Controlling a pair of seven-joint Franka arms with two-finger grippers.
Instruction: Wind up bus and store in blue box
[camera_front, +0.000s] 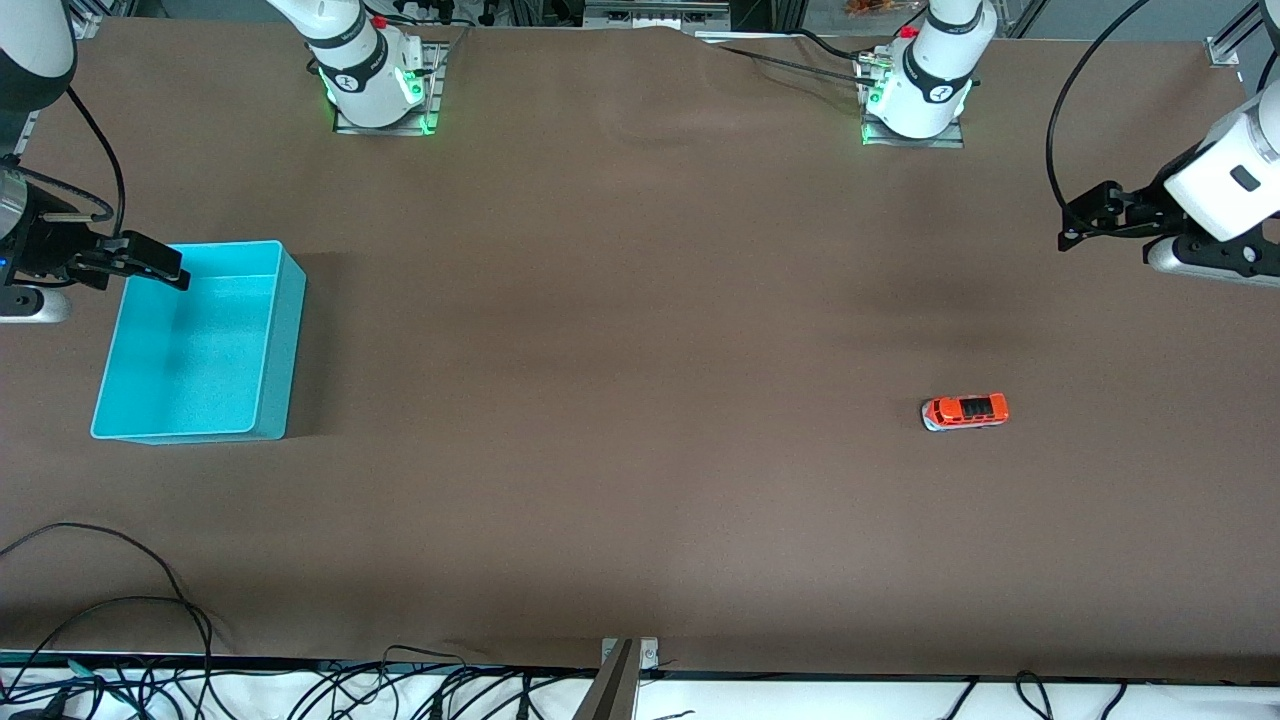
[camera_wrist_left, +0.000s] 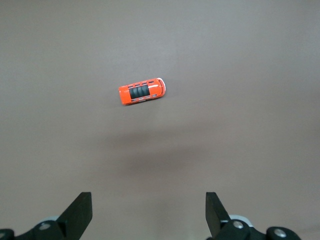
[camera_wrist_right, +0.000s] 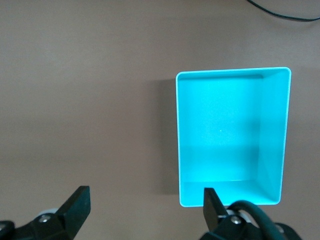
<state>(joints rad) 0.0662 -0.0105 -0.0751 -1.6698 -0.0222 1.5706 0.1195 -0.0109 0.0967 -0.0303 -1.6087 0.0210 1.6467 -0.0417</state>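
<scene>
The bus (camera_front: 965, 411), a small orange-red toy with a dark roof panel, stands on its wheels on the brown table toward the left arm's end. The left wrist view shows the bus (camera_wrist_left: 142, 92) well apart from my left gripper (camera_wrist_left: 149, 210), which is open and empty. That left gripper (camera_front: 1080, 222) hangs in the air at the left arm's end of the table. The blue box (camera_front: 278, 350), a turquoise open-topped bin, sits empty toward the right arm's end. My right gripper (camera_front: 165, 265) hovers over its rim, open and empty. In the right wrist view the blue box (camera_wrist_right: 272, 145) fills one side beside my right gripper (camera_wrist_right: 147, 205).
The two arm bases (camera_front: 375, 85) (camera_front: 915, 95) stand along the table's edge farthest from the front camera. Loose black cables (camera_front: 150, 600) lie by the edge nearest that camera, next to a metal bracket (camera_front: 628, 655). Brown table (camera_front: 620, 380) stretches between box and bus.
</scene>
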